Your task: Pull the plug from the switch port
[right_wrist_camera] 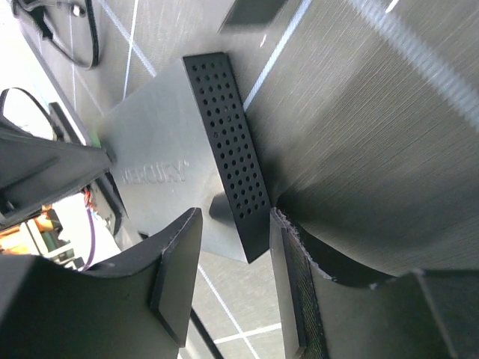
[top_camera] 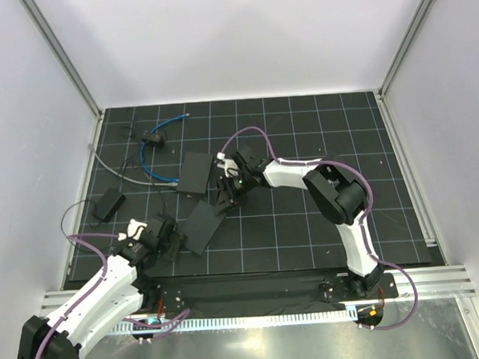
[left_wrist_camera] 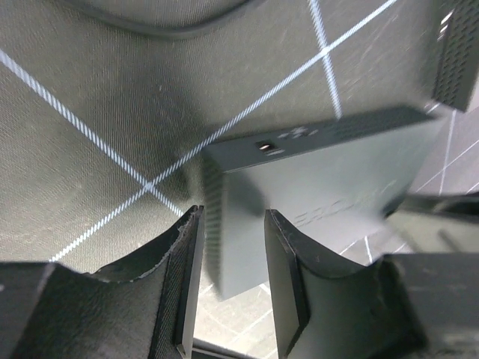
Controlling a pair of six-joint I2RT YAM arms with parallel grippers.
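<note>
Between the left fingers (left_wrist_camera: 179, 284), which are standing spread, a corner of the flat black slab (left_wrist_camera: 329, 187) is showing. One finger is sitting outside its vented side and the other over its top face; neither is visibly clamping. On the slab's narrow edge a small socket (left_wrist_camera: 263, 146) is facing the wrist camera. Raised lettering on the top face is too faint in this view to read.

The right fingers (right_wrist_camera: 176, 277) are also standing apart, straddling the end of the slab's perforated side wall (right_wrist_camera: 228, 142). A gap is showing on one side, so nothing is being pinched. The top face here is carrying the word MERCURY (right_wrist_camera: 153, 176). No other writing is legible.

Judgement: both arms are bracketing the slab from opposite ends, probably to steady or shift it. It is lying just beside the switch (top_camera: 195, 172) on the gridded worktop (top_camera: 307, 240) and crowding the approach.

The plug (top_camera: 174, 181) is sitting at the switch's left edge, on the end of the blue cable (top_camera: 144, 156); the switch port (top_camera: 180, 180) is presumably lying there. The grey cable (top_camera: 114, 171) is ending close by. Whether the plug is seated is too small to tell. It is lying well apart from the left fingers and near, but not between, the right ones.
</note>
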